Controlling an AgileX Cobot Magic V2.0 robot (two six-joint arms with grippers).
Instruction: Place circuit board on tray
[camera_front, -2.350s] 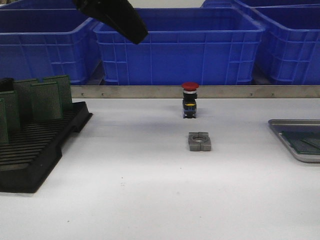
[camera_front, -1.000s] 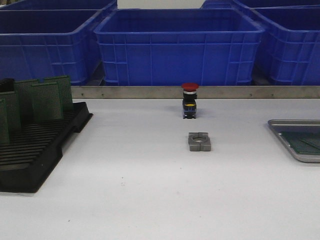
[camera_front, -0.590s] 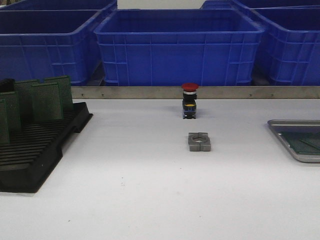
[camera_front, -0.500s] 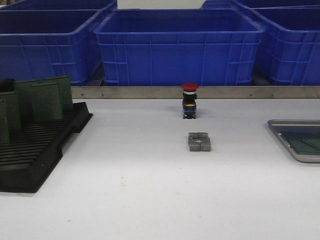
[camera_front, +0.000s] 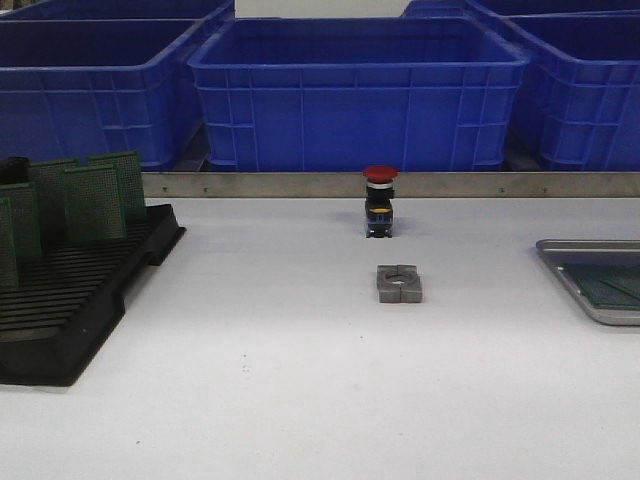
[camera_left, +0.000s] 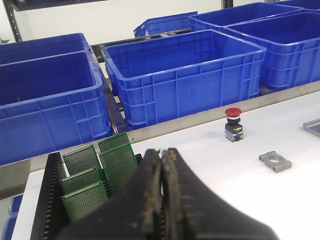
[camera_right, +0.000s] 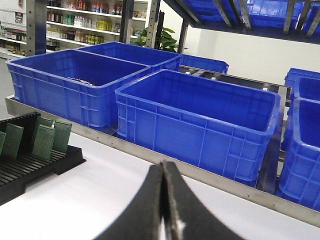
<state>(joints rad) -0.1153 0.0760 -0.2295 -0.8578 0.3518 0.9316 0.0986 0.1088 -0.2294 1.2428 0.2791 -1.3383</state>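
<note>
The silvery-grey tray (camera_front: 570, 262) sits at the table's right edge, cut off by the frame, with a green circuit board (camera_front: 606, 285) lying in it. Several green circuit boards (camera_front: 92, 202) stand upright in the black slotted rack (camera_front: 70, 300) at the left; they also show in the left wrist view (camera_left: 119, 160) and the right wrist view (camera_right: 46, 140). Neither arm shows in the front view. My left gripper (camera_left: 161, 152) is shut and empty, high above the rack. My right gripper (camera_right: 163, 164) is shut and empty, above the table.
A red emergency-stop button (camera_front: 379, 200) stands at the middle back of the table. A grey metal clamp block (camera_front: 399, 283) lies in front of it. Blue crates (camera_front: 360, 90) line the back behind a metal rail (camera_front: 300, 184).
The black arm that showed at the top left of the front view 2.4 s ago has moved out of view. Nothing on the table has moved.
</note>
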